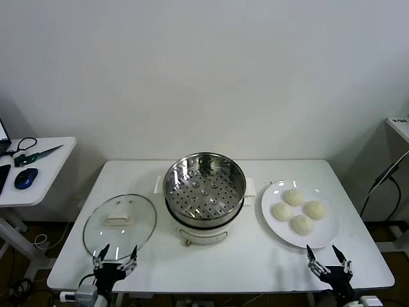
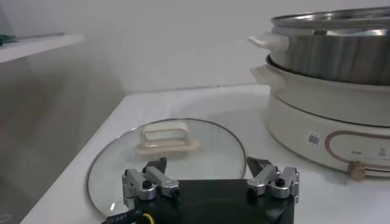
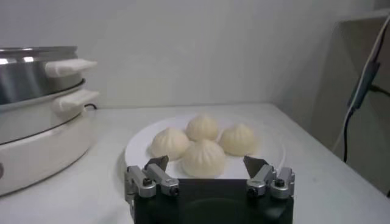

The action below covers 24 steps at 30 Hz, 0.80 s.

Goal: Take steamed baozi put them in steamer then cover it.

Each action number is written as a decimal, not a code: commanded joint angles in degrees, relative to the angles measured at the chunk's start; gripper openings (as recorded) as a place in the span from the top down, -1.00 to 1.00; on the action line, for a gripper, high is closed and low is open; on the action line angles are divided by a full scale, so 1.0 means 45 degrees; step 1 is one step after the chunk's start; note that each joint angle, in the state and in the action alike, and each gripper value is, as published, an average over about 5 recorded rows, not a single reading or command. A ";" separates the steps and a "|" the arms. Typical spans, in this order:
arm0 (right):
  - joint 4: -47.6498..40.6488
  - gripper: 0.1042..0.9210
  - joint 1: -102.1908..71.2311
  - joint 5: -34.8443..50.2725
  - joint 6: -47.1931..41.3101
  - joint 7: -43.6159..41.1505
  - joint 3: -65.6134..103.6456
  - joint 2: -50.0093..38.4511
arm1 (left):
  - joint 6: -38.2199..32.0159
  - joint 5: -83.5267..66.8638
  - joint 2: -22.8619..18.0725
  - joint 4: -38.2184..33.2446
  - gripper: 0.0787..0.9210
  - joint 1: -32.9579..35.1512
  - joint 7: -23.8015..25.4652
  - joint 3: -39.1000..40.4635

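Head view: steamer (image 1: 205, 189) uncovered, tray empty. Wrist views: left hand (image 2: 207, 176) wide near cover (image 2: 166, 156); right hand (image 3: 207, 171) wide near four baozi (image 3: 203, 157).

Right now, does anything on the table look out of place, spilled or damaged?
Nothing stands out. The steamer stands upright and uncovered, its tray bare. The cover lies flat on the table on its left. Four baozi sit together on the white plate on its right. Both grippers, left and right, are open at the table's near edge.

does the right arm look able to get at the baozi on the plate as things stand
Probably yes: the right pincer is open, just short of the plate, and the four baozi lie uncovered with nothing between.
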 commanded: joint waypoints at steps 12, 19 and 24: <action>-0.3848 -0.76 0.9317 -0.2152 -0.3543 -0.2640 -0.3658 -0.6183 | -0.0246 0.0184 0.0030 -0.0287 -0.77 0.0124 0.0039 0.0053; -0.5921 -0.76 1.5822 -0.4072 -0.2435 -0.7451 -1.1954 -0.9735 | -0.0415 0.0359 -0.0028 -0.0255 -0.77 0.0214 0.0038 0.0138; -0.7621 -0.76 2.2436 -0.5724 0.0352 -1.1615 -1.8867 -0.9858 | -0.0519 0.0487 -0.0050 -0.0220 -0.77 0.0268 0.0037 0.0166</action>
